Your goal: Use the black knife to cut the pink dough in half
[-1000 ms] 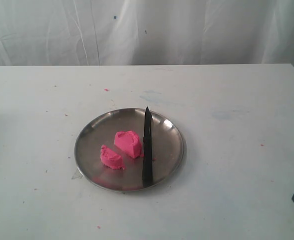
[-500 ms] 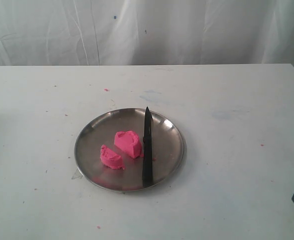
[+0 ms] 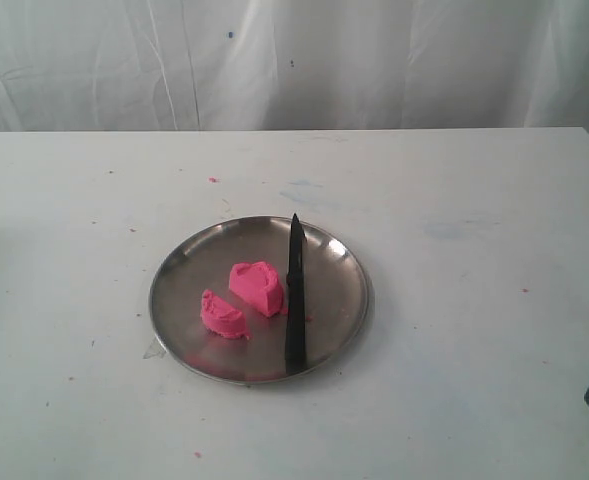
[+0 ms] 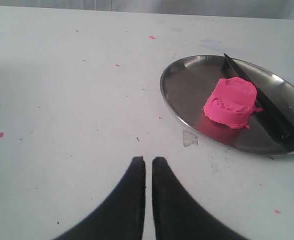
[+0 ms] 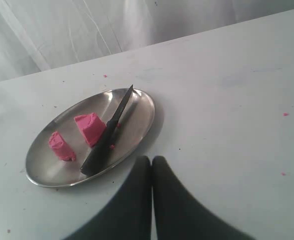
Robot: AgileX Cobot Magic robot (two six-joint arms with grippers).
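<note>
Pink dough (image 3: 242, 298) sits in two chunks on the steel plate (image 3: 339, 255) mid-frame, black knife (image 3: 294, 295) beside them; right gripper's fingers together, left's slightly apart.

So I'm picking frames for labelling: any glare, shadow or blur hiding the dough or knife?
Exterior view: even light, pink dough and black knife sharp, steel plate only dully reflective. Left wrist view: dough clear, one chunk hiding the other. Right wrist view: soft shadow beside the plate, both chunks clear.
</note>
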